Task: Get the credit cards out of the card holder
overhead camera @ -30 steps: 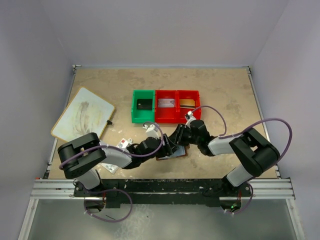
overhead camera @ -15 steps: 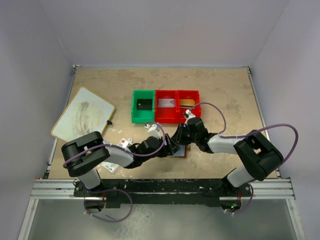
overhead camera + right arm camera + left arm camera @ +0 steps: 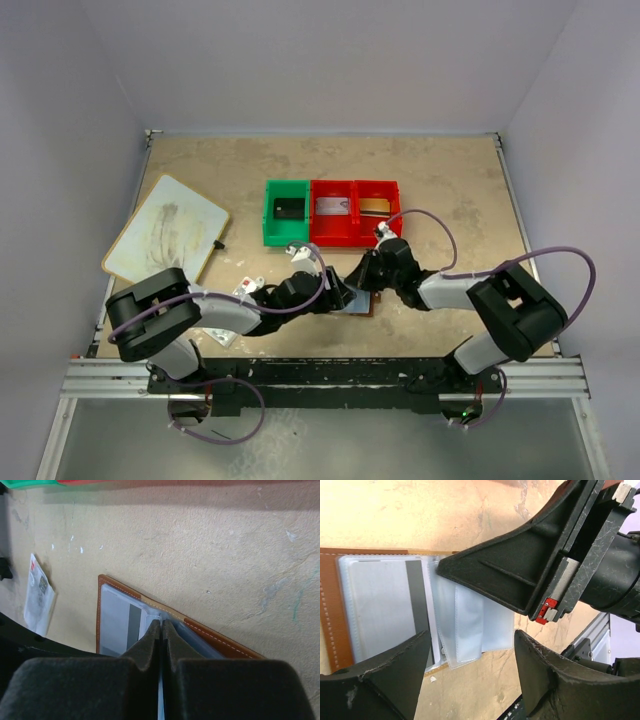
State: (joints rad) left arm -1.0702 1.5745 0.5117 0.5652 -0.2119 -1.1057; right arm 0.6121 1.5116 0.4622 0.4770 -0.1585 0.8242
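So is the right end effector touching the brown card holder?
Touching. The right wrist view shows the right end effector pinched shut on the open card holder, at its middle fold.

This was a robotics lab cell, not a home or shop. Plain pale walls [image 3: 330, 60] boxed in a beige, scuffed table [image 3: 450, 190] on three sides. An aluminium rail [image 3: 330, 375] ran along its near edge, and the left arm [image 3: 215, 312] and right arm [image 3: 470, 290] were bolted there, trailing purple cables [image 3: 540, 250]. The props looked staged (nothing domestic among them): a green bin [image 3: 268, 212], two red bins [image 3: 355, 240] and a smudged whiteboard [image 3: 165, 230] lying flat.
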